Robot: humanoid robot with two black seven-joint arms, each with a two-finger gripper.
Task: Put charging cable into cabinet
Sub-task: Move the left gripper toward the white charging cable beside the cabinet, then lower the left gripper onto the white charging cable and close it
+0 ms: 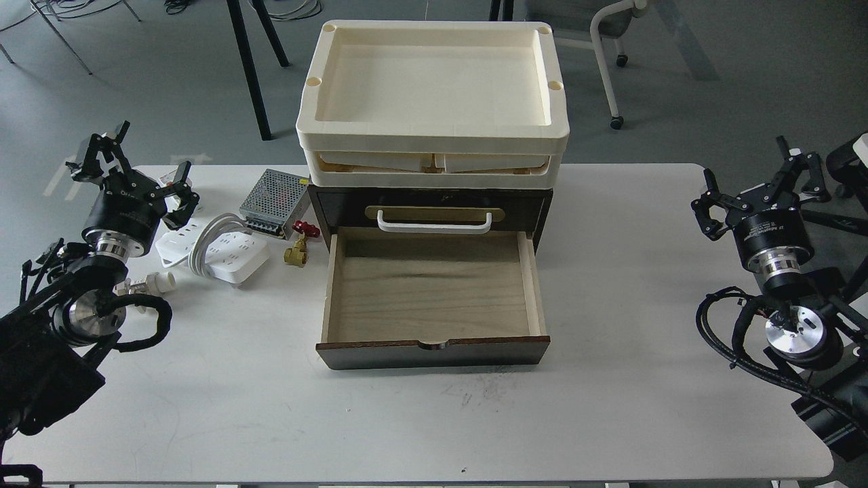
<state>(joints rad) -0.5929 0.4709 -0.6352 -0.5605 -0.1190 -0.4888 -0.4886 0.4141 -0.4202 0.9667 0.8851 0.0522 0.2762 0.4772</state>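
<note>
White power strip, i.e. the charging cable (215,251), sits at left-centre of the frame on the surface (610,379), thick cord looped over its middle, so one pinch across the body should lift strip and cord together. Untouched so far.

Left hand (132,166) is just above and left of it, fingers spread, holding nothing; looks staged for the pick, not yet down on it. Right hand (759,186) at right edge of the frame, well apart from everything, also spread and empty. Probably just parked.

Cabinet (434,203) is dead centre, dark brown. Bottom drawer (434,291) is pulled fully toward the lower frame, light wood floor bare, so the drop can go straight down with no handle work. Upper drawer closed, white handle (434,221) on brass plate. Two cream trays (434,102) stacked on top, out of the way.

Clutter between strip and cabinet: silver perforated supply box (274,201), brass valve with red knob (300,245). Judgement: the carry path crosses the valve, so lift high first. Small white plug-like part (152,283) below the strip; can't tell if it's the cord's end.

Surface is white, scuffed near the drawer front. Room: grey floor, dark table legs and chair frames along the upper frame.
</note>
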